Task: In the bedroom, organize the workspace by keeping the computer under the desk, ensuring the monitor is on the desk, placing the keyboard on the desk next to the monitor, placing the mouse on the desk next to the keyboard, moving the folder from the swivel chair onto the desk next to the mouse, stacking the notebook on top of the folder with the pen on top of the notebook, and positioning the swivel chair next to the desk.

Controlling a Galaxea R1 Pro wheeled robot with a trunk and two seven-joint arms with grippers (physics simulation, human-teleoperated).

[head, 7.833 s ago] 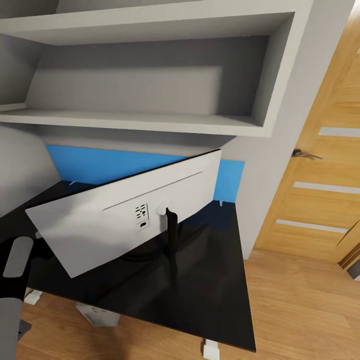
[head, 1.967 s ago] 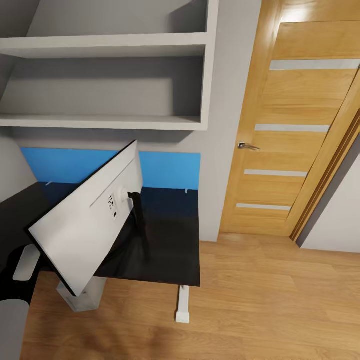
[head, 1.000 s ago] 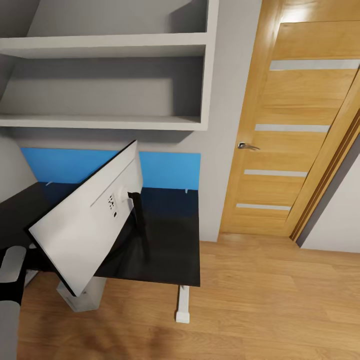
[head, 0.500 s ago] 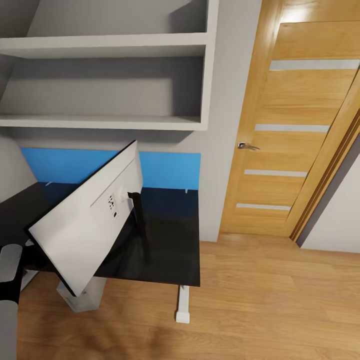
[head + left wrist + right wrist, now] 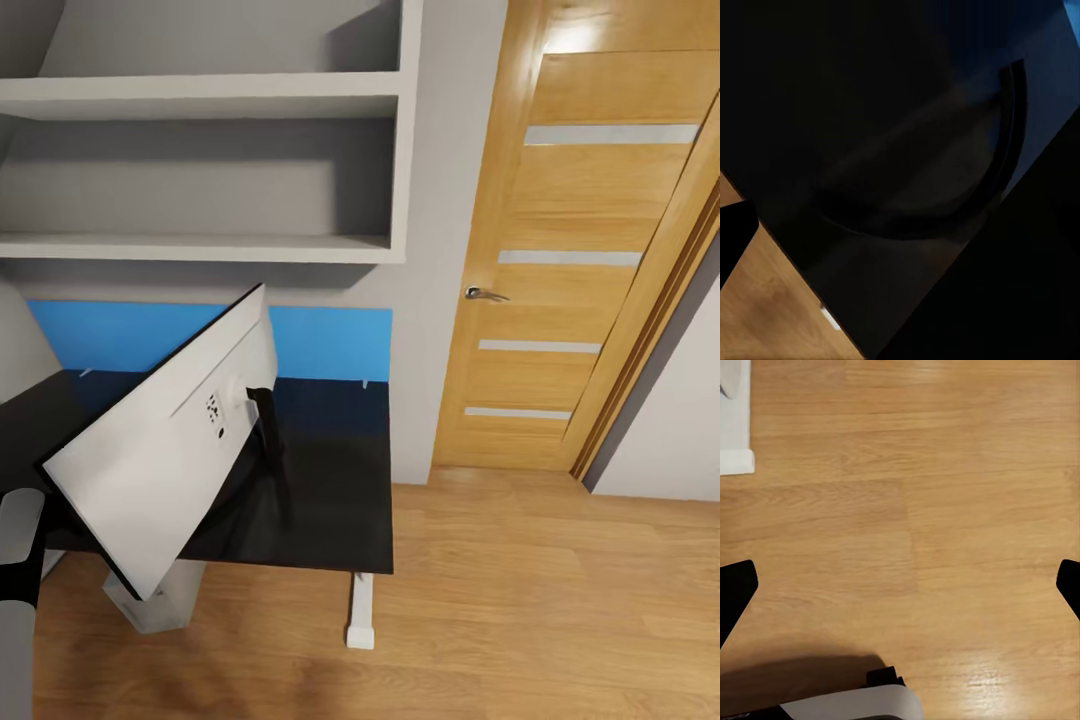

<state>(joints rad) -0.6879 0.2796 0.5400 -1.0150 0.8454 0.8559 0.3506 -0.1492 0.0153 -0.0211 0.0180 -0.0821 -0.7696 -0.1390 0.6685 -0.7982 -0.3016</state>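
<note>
Monitor (image 5: 165, 470) stands on the black worktop (image 5: 330, 500), white back toward the head camera, screen tilted, with the blue back panel (image 5: 320, 340) behind it. Computer (image 5: 150, 605) sits on the wooden floor (image 5: 550, 600) under the worktop. Oak door (image 5: 560, 260) is closed. Right jaws (image 5: 900, 592) are spread above the floor. Left jaws: state cannot be told.

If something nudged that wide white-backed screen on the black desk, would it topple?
Probably fairly easily: the wide white-backed monitor rests on one slim black stand, so it looks top-heavy. It overhangs the glossy black desk's front edge, so a shove might send it off.
</note>
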